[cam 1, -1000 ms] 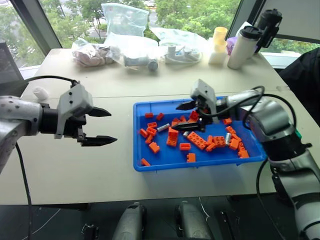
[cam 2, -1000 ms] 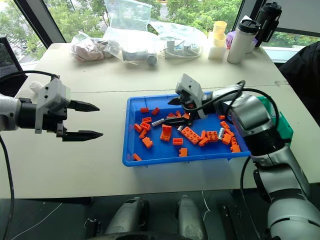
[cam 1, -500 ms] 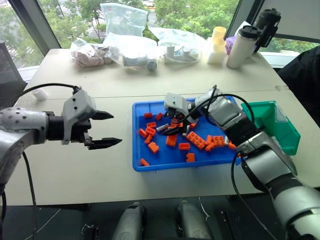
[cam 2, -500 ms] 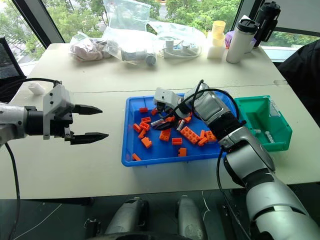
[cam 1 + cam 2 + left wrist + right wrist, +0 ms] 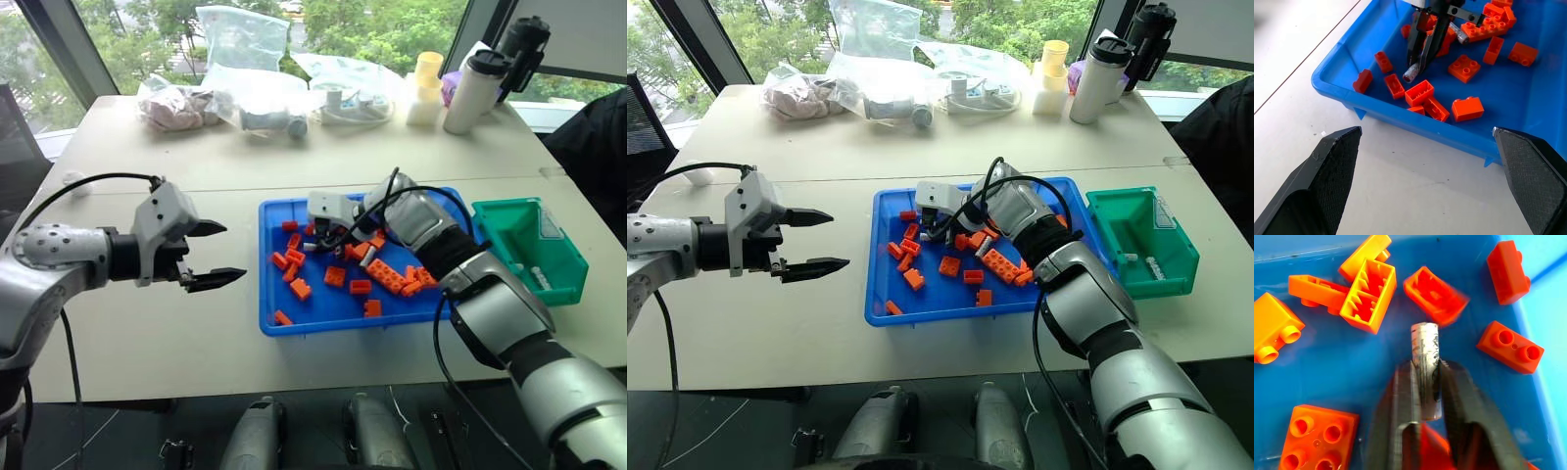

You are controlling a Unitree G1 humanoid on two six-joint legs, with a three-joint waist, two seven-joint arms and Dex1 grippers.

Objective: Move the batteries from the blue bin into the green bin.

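The right hand [image 5: 1425, 396] is reaching down into the blue bin [image 5: 294, 318] and is pinching one of the batteries [image 5: 1425, 367] between its two black fingers [image 5: 1398, 421], among the orange bricks [image 5: 384, 275] near the bin's far left part. The grip is sitting on the lower half of the cylinder, with the upper end sticking out past the fingertips, so the smooth metal could be slipping or pivoting as the arm is lifting, and the battery could be dropping back among the bricks. A brick just beside the fingers could also be getting dragged or flicked out over the flared rim. The green bin [image 5: 529, 250] is standing on the worktop [image 5: 147, 343] just beside the blue bin on the robot's right, well apart from the grasp, so the carry is crossing the whole blue bin; a low path could be clipping either rim. The left hand [image 5: 201, 255] is hovering open and empty over the worktop to the left of the blue bin, posing little risk.
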